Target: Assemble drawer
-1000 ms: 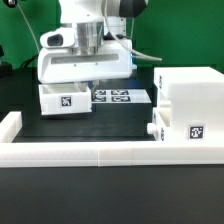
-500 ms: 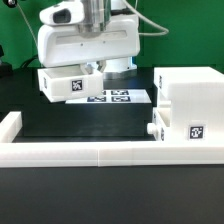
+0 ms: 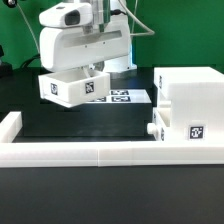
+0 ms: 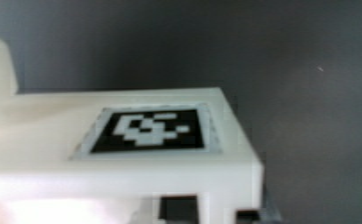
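Tray (image 3: 70, 88) now off black mat, hanging above marker board (image 3: 122, 97); one second ago it sat on mat just beside board. Tray now tilted, tagged face turned toward exterior view's right. Gripper (image 3: 92, 68) higher above board than before, tray carried up with it.

- exterior view is evenly bright, soft and low in detail; white plastic nearly washes out.
- the raised tray (image 3: 72, 86) casts faint shade on the bench (image 3: 90, 125).
- wrist view is blurred, the tag (image 4: 151, 131) smeared.
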`<state>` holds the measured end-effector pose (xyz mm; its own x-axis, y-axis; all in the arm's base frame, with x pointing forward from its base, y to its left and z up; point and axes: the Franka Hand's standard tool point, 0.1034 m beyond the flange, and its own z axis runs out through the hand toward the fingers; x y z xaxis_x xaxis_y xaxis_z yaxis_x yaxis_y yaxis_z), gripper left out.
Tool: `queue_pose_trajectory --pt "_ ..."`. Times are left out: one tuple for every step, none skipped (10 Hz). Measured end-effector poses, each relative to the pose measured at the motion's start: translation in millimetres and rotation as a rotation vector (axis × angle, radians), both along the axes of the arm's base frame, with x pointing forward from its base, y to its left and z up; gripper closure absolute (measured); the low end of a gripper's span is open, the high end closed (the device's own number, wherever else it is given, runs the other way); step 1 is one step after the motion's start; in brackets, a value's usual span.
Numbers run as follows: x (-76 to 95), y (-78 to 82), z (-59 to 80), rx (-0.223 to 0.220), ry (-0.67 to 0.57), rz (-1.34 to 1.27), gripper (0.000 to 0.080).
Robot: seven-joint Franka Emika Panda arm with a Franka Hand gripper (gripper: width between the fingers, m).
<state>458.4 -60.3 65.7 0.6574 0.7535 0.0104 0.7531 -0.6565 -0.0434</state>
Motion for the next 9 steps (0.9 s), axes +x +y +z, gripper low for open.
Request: queue_pose_trajectory --pt "14.3 3.6 3.1 0.001 -0.008 0.087 0.0757" --pt "27.3 6.7 5.5 0.006 -0.010 0.129 0.0757" --pt "35.5 11.4 6.5 0.001 -0.019 0.201 0.0757" --pt "36.8 15.1 6.6 -0.001 -0.022 0.267 0.0757" --pt "34.8 12.3 5.5 -0.001 -0.020 0.317 0.0757" --pt "34.5 10.7 5.4 -0.003 -0.021 0.394 0.0757" --pt "34.3 10.1 5.3 -0.005 -0.021 0.455 0.0757" --pt "34.2 9.5 4.2 -0.006 -0.020 0.518 0.0757" --pt "36.8 10.6 1.2 -0.005 -0.013 0.591 0.0757"
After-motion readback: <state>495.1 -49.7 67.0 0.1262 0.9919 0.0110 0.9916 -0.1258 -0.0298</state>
